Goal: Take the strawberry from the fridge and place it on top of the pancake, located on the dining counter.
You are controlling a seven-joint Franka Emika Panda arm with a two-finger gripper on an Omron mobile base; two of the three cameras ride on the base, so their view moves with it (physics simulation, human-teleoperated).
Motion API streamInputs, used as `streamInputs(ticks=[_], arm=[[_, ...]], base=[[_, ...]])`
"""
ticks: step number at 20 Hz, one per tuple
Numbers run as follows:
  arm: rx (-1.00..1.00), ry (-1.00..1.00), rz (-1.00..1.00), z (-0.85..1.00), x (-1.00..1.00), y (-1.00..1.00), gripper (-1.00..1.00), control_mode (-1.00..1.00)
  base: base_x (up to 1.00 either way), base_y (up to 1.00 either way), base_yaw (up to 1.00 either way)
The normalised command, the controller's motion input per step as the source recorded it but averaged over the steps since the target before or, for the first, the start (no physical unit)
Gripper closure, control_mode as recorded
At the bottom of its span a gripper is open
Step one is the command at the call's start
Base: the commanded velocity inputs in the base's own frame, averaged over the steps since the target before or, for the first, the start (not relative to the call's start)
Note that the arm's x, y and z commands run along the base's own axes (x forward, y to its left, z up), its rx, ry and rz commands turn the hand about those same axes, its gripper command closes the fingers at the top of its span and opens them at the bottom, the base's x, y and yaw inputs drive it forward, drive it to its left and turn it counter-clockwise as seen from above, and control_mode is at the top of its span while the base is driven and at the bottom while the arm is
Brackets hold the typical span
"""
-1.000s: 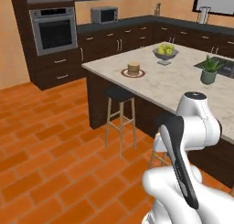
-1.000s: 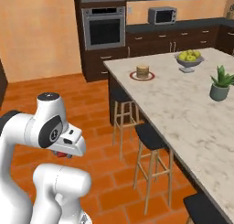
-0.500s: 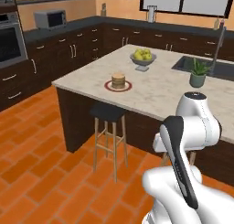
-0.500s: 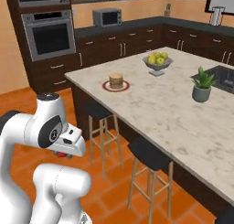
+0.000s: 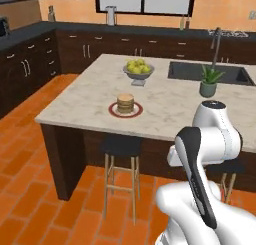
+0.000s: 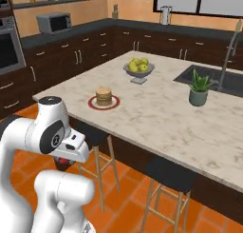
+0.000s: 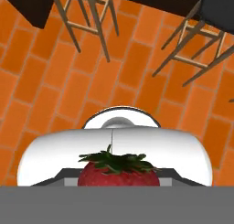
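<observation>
The claw is clamped on the strawberry, low over the brick floor, its fingertips cut off from sight. The pancake waits on the table, well apart.

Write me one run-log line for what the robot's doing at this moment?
tool: shut on small red green-capped strawberry | arm: folded low over orange brick floor | stacked tan pancake on red-rimmed plate: bare, on beige marbled dining counter

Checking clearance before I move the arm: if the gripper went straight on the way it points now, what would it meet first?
Probably the robot's own white base, then the orange brick floor. The gripper, shut on the strawberry, points down.
</observation>
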Motion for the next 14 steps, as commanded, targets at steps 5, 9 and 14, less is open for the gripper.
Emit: streamInputs(ticks=[5, 9, 14], arm=[[0.00, 0.00, 0.00, 0.00, 0.00, 0.00, 1.00, 1.00], [0.00, 0.00, 0.00, 0.00, 0.00, 0.00, 1.00, 1.00], [0.00, 0.00, 0.00, 0.00, 0.00, 0.00, 1.00, 1.00]], base=[[0.99, 1.00, -0.53], [1.00, 1.00, -0.53], [0.84, 1.00, -0.49]])
